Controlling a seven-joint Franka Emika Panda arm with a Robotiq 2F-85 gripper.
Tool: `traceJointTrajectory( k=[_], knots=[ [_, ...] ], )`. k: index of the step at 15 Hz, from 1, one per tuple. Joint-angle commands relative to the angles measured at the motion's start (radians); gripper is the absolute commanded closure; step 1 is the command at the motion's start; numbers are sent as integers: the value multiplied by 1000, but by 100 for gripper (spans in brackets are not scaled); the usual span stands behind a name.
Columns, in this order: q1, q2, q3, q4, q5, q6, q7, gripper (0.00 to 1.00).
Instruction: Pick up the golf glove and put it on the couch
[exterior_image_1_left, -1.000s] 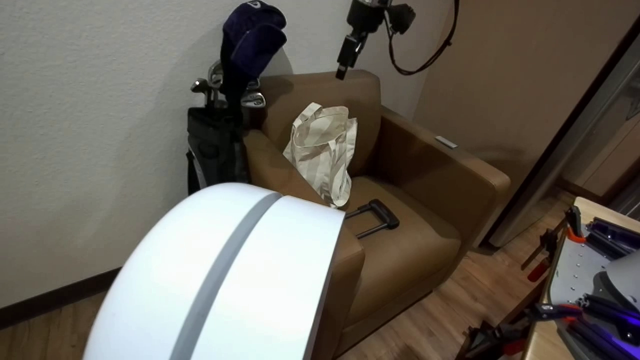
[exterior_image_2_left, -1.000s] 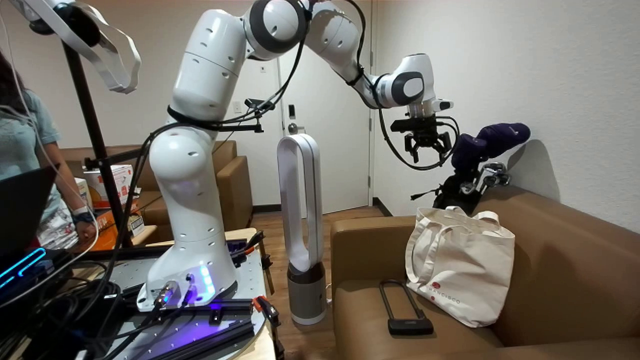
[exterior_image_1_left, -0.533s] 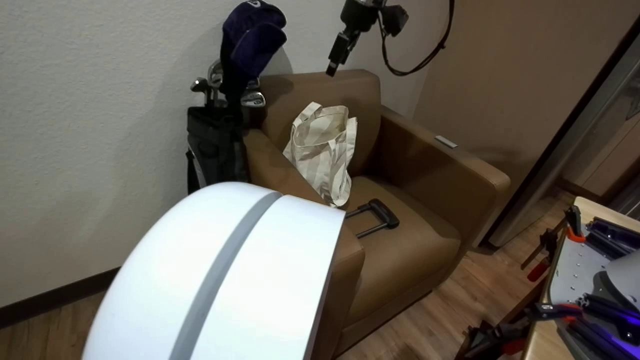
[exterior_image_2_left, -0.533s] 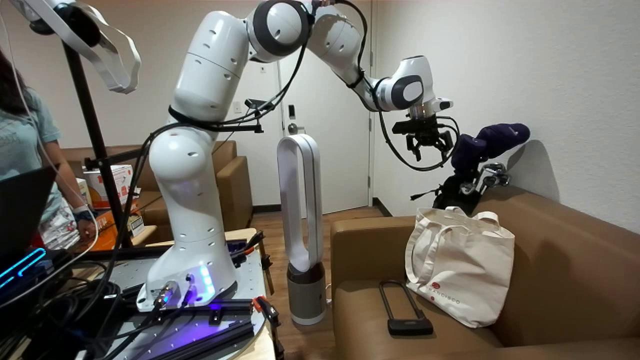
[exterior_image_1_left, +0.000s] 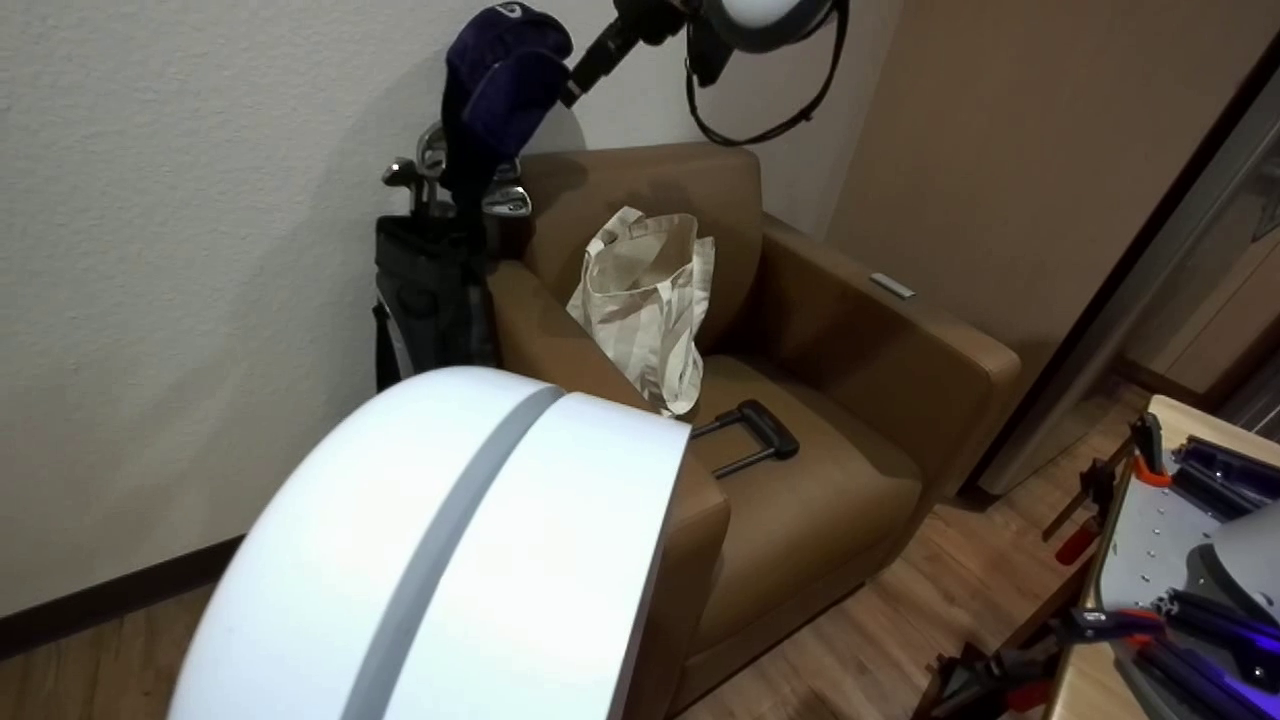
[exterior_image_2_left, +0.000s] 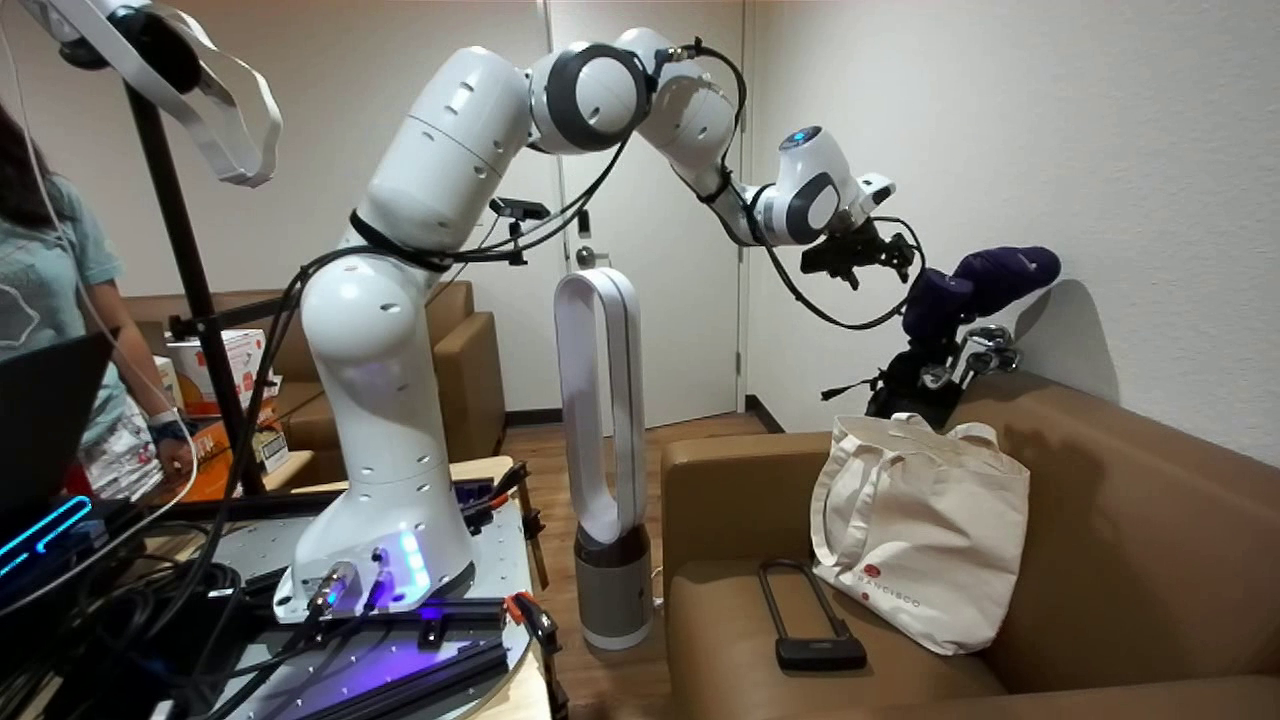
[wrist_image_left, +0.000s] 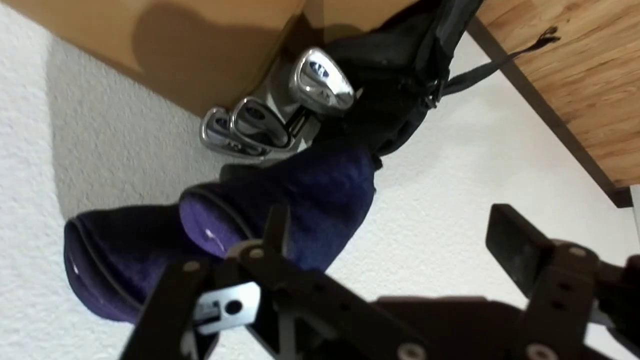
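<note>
No separate golf glove can be made out. Two dark purple fabric covers (exterior_image_1_left: 510, 90) sit over clubs standing in a black golf bag (exterior_image_1_left: 430, 290). In the wrist view the nearer cover (wrist_image_left: 320, 200) overlaps the left finger, and the farther cover (wrist_image_left: 130, 255) lies lower left. My gripper (wrist_image_left: 395, 240) is open, with part of a purple cover and white wall seen between its fingertips. In an exterior view the tilted gripper (exterior_image_2_left: 885, 265) is just left of the covers (exterior_image_2_left: 1000, 278); contact cannot be told. The brown leather couch (exterior_image_1_left: 830, 480) also shows in an exterior view (exterior_image_2_left: 1150, 560).
A cream tote bag (exterior_image_2_left: 930, 540) and a black U-lock (exterior_image_2_left: 820, 653) lie on the couch seat. Bare metal club heads (wrist_image_left: 320, 82) stick out beside the covers. A tall bladeless fan (exterior_image_2_left: 613, 590) stands between robot table and couch. The wall is close behind the golf bag.
The gripper has moved toward the purple covers and tilted from pointing down to slanting at them. The gripper has risen and reached farther out. Couch, tote and covers look unmoved.
</note>
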Motion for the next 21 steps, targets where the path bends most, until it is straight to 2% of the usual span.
traceJointTrajectory(
  k=[1,4,5,9,10,12,18,21],
  knots=[
    [35,93,-41,120,-93,110,-34,0],
    [66,140,-102,175,-152,189,-15,0],
    [72,156,-122,194,-163,191,-12,0],
    [48,227,-128,272,-155,147,-20,0],
    [38,249,-120,297,-150,144,-26,25],
    [24,286,-103,335,-148,149,-36,32],
    [34,345,-107,410,-149,127,-32,72],
    [34,330,-119,403,-144,130,-15,90]
  ],
)
